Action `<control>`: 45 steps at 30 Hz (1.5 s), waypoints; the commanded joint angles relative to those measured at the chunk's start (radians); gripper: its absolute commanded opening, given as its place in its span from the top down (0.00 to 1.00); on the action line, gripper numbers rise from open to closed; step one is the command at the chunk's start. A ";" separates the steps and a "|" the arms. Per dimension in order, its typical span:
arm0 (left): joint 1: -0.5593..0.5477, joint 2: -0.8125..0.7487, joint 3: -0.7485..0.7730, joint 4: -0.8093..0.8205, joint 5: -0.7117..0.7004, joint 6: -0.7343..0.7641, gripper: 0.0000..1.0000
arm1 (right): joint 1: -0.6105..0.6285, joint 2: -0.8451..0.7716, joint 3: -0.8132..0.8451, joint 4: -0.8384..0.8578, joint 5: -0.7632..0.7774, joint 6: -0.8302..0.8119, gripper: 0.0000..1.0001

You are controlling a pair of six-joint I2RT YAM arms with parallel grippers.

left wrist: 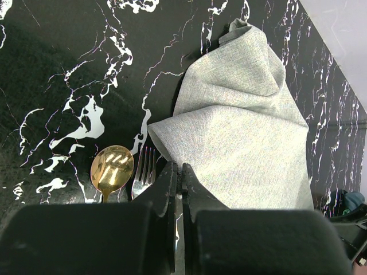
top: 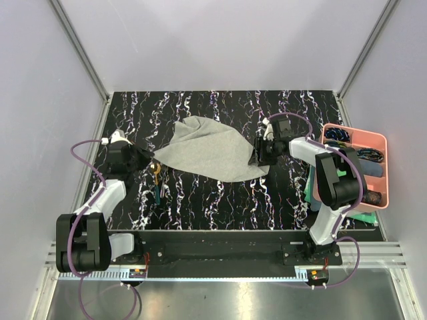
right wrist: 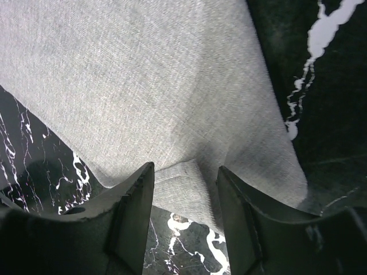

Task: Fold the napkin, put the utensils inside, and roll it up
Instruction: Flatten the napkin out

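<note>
The light grey-green napkin (top: 207, 153) lies rumpled on the black marble table (top: 220, 200), drawn to a point on its left. My left gripper (top: 145, 159) is shut on the napkin's (left wrist: 241, 137) near-left edge, fingertips (left wrist: 172, 175) pressed together. The gold spoon (left wrist: 112, 167) and fork (left wrist: 144, 172) lie just left of those fingers, the spoon's teal handle toward me; they also show in the top view (top: 156, 181). My right gripper (top: 260, 160) is open over the napkin's right edge, its fingers (right wrist: 135, 195) on either side of a folded-under corner of the napkin (right wrist: 183, 189).
A pink tray (top: 381, 141) holding several small items stands at the right table edge. Folded teal and dark green cloths (top: 309, 192) lie beside the right arm's base. The table's near edge meets a black rail (top: 213, 243).
</note>
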 commanded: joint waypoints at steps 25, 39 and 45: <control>0.000 -0.018 0.029 0.029 0.023 0.021 1.00 | 0.041 -0.020 0.038 -0.041 -0.045 -0.042 1.00; 0.000 -0.177 0.231 -0.126 0.069 0.069 1.00 | 0.040 -0.535 0.147 -0.093 0.108 0.006 1.00; -0.001 -0.286 0.440 -0.314 0.106 0.185 1.00 | 0.040 -0.727 0.266 -0.129 0.211 -0.048 1.00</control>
